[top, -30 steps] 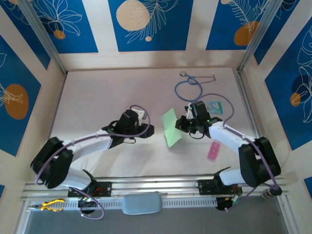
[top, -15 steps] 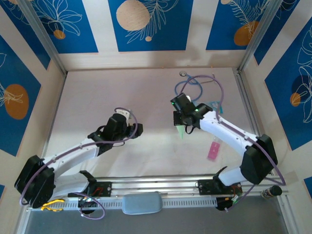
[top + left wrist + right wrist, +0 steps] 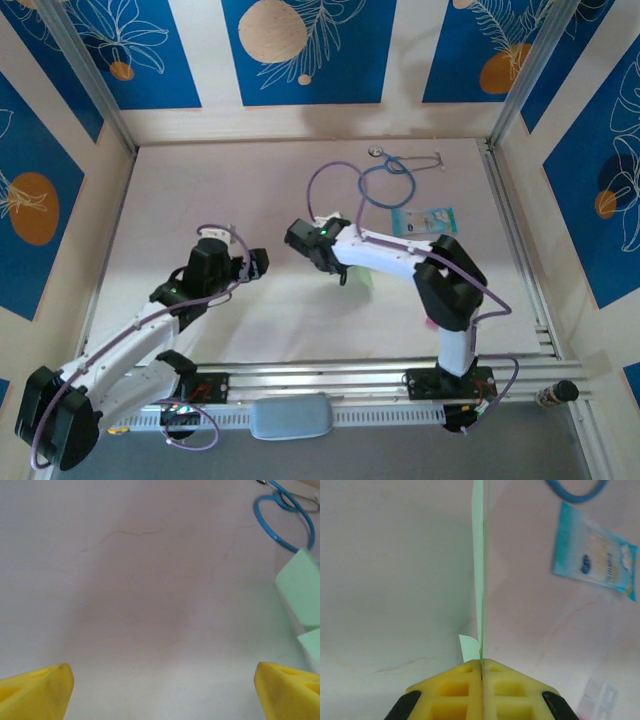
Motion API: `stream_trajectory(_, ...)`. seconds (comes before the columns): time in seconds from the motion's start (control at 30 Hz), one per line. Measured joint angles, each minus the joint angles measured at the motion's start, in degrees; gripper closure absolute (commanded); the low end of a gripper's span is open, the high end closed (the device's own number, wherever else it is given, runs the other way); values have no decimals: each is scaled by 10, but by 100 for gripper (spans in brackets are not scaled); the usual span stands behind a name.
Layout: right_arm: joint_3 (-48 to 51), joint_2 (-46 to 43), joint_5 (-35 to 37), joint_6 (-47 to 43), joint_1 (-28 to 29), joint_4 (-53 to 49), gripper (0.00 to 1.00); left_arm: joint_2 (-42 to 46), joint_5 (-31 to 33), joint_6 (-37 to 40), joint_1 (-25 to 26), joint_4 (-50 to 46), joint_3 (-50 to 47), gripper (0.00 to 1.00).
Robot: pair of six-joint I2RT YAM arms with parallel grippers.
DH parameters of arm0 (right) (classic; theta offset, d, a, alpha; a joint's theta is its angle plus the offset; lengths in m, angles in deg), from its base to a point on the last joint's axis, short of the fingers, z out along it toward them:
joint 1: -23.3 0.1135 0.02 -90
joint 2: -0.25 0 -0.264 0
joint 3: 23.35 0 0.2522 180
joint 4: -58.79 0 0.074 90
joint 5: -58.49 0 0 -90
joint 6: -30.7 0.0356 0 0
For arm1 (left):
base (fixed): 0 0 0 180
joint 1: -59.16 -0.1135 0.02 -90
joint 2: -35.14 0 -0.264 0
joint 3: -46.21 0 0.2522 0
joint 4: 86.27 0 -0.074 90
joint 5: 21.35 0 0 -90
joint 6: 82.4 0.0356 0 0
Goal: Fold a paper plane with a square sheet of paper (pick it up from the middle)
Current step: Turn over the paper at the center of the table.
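The square sheet of paper [image 3: 479,555] is light green and folded. In the right wrist view I see it edge-on, rising straight out from between the yellow pads [image 3: 455,685]. My right gripper [image 3: 481,667] is shut on its near edge, and a small flap curls out to the left. From above, the right gripper [image 3: 335,265] hangs over mid-table with the paper [image 3: 355,278] showing below the forearm. My left gripper [image 3: 258,262] stands open a short way to its left, nothing between its fingers. In the left wrist view the paper [image 3: 302,587] is at the right edge, beyond the left gripper [image 3: 162,690].
A blue stethoscope [image 3: 388,180] lies at the back of the table, with a teal-and-white soft packet just in front of it. The packet [image 3: 595,552] lies right of the paper. A pale pink strip [image 3: 597,700] lies at the lower right.
The right arm has turned its gripper at mid-table, holding the paper. The left arm has drawn back to the left and its gripper has opened wide.
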Motion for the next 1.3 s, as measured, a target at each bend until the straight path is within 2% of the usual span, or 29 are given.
stream_trajectory(0.17,-44,55,-54,-1,29,14,93,50,4,-15,-36,-34,-18,3)
stream_trajectory(0.37,-67,80,-153,-8,33,62,85,83,-5,-17,-49,-72,-24,0)
stream_trajectory(0.5,-19,53,-266,-14,14,154,57,84,-29,-12,-51,-85,-24,0)
stream_trajectory(0.57,31,16,-321,-5,-6,197,50,81,-54,-11,-53,-81,-24,0)
stream_trajectory(0.6,63,-11,-351,-1,-19,224,50,75,-76,-9,-56,-75,-24,0)
stream_trajectory(0.73,166,-117,-440,25,-85,310,54,17,-156,-7,-66,-52,-9,3)
stream_trajectory(0.83,239,-180,-502,49,-148,376,66,-44,-219,-17,-68,-11,0,18)
stream_trajectory(0.97,339,-220,-575,85,-226,454,79,-134,-304,-59,-69,74,0,43)
stream_trajectory(1.07,388,-222,-617,103,-252,483,87,-209,-353,-97,-68,129,6,54)
stream_trajectory(1.13,405,-221,-640,109,-256,496,92,-254,-375,-118,-62,160,14,56)
stream_trajectory(1.3,407,-198,-691,114,-256,538,93,-324,-392,-144,-40,195,45,58)
